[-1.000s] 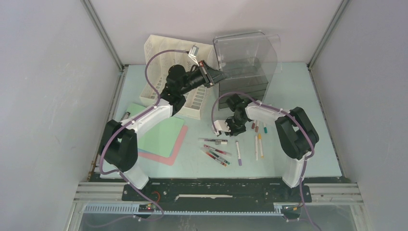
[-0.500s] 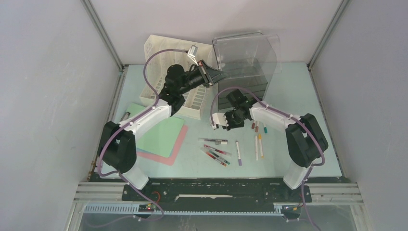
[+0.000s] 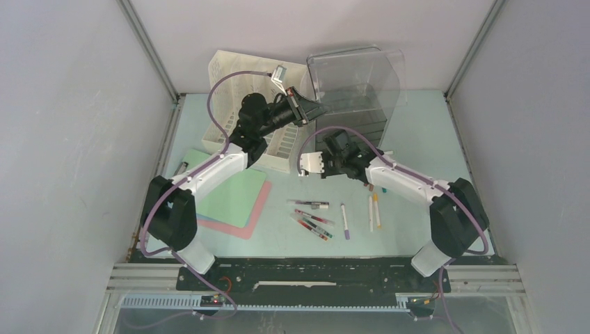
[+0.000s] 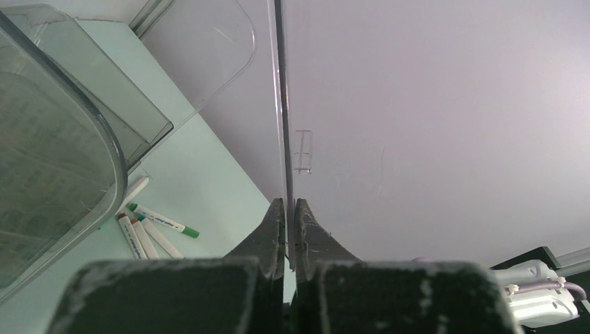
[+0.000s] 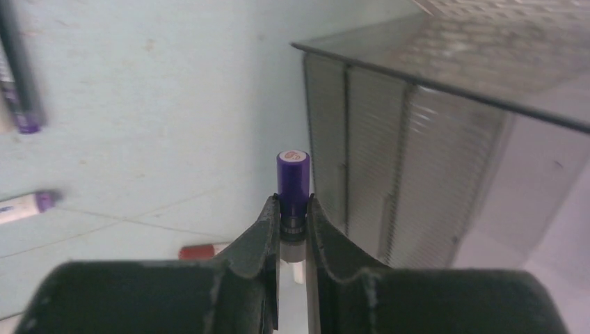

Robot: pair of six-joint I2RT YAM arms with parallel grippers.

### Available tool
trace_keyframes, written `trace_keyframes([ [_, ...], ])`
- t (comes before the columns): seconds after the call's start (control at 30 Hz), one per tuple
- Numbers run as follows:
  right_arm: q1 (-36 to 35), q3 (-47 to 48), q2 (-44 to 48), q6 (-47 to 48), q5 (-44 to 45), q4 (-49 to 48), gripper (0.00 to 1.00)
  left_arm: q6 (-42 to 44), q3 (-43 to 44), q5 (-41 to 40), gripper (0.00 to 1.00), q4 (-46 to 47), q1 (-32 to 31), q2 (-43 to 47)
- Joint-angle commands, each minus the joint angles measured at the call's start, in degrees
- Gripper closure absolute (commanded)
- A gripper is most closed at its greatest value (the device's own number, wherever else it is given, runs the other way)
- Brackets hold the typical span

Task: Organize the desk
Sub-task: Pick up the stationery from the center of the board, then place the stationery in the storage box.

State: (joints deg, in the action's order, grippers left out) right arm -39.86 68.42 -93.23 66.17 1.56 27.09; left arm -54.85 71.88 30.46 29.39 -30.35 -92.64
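Observation:
On the pale green desk [image 3: 431,139] stands a clear plastic box [image 3: 355,83] at the back. My left gripper [image 3: 308,109] is shut on the thin clear edge of that box [image 4: 280,104]; in the left wrist view the gripper [image 4: 286,202] pinches the sheet between both fingers. My right gripper [image 3: 346,161] hovers just in front of the box, shut on a purple-capped marker [image 5: 293,174]. The cap sticks out beyond the gripper [image 5: 293,198], with the box's ribbed floor [image 5: 417,174] to its right.
Loose markers [image 3: 316,219] lie in the middle of the desk, more [image 3: 373,209] to their right and several [image 4: 149,223] by the box. A white mesh tray [image 3: 229,76] stands at the back left. Green and pink sheets [image 3: 236,198] lie at the left.
My right arm has carried the purple-capped marker up and back, toward the clear box, its elbow swinging right. The left arm has held still on the box's edge.

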Motion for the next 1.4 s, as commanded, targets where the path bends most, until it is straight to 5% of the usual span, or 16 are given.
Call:
trace_keyframes([
  [0.0,-0.4,-2.9,4.5,0.0,8.6,-10.2,1.00,2.7,-0.3,1.4,1.00,4.9,0.3,4.7],
  [0.47,-0.3,-10.3,7.5,2.9,14.4,-28.6,1.00,2.7,-0.3,1.6,1.00,4.9,0.3,4.8],
  [0.77,-0.3,-10.8,9.8,0.5,12.9,-30.0,1.00,2.6,-0.3,1.7,1.00,5.0,0.4,4.5],
  [1.03,0.1,-18.5,8.3,3.5,17.0,-53.4,1.00,2.4,-0.2,1.7,1.00,4.9,0.5,4.5],
  [1.37,3.0,-21.8,3.4,1.3,18.7,-70.1,1.00,1.9,-0.3,1.8,1.00,5.4,0.5,4.3],
])
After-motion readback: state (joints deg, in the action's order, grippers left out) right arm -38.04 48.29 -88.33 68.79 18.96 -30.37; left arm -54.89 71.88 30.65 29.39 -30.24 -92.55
